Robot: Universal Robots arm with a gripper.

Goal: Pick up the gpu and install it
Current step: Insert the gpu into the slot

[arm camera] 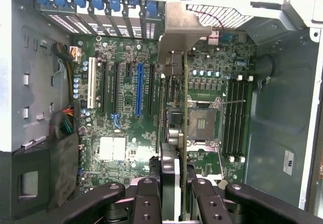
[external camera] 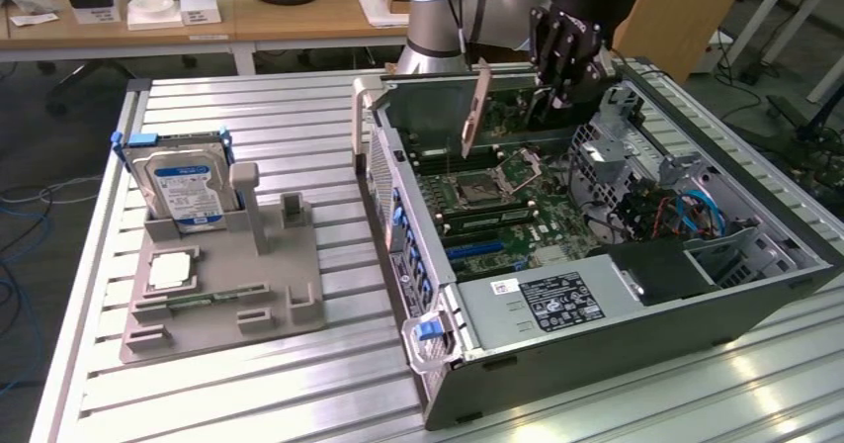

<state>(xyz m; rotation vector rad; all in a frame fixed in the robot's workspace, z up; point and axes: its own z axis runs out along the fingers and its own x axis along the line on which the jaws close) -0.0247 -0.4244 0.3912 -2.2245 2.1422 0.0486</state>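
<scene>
My gripper [external camera: 560, 62] hangs over the open computer case [external camera: 738, 295] and is shut on the gpu [external camera: 477, 102]. The card is held on edge, its pale metal bracket toward the case's rear wall. In the wrist view the gpu [arm camera: 171, 133] runs edge-on from between my black fingers [arm camera: 151, 199] out to its bracket [arm camera: 184, 30]. It is above the motherboard [arm camera: 121, 148], between the row of expansion slots and the CPU socket [arm camera: 202, 120]. The long blue slot [arm camera: 140, 90] lies off to one side of the card.
A grey parts fixture [external camera: 284, 310] on the exterior view's left holds an upright silver hard drive [external camera: 185, 191], a small chip [external camera: 172, 270] and a green memory stick [external camera: 198, 297]. The case holds a power supply [external camera: 554, 300], drive cage [external camera: 620, 156] and cables [external camera: 686, 216]. Slatted aluminium table [external camera: 237, 394] all around.
</scene>
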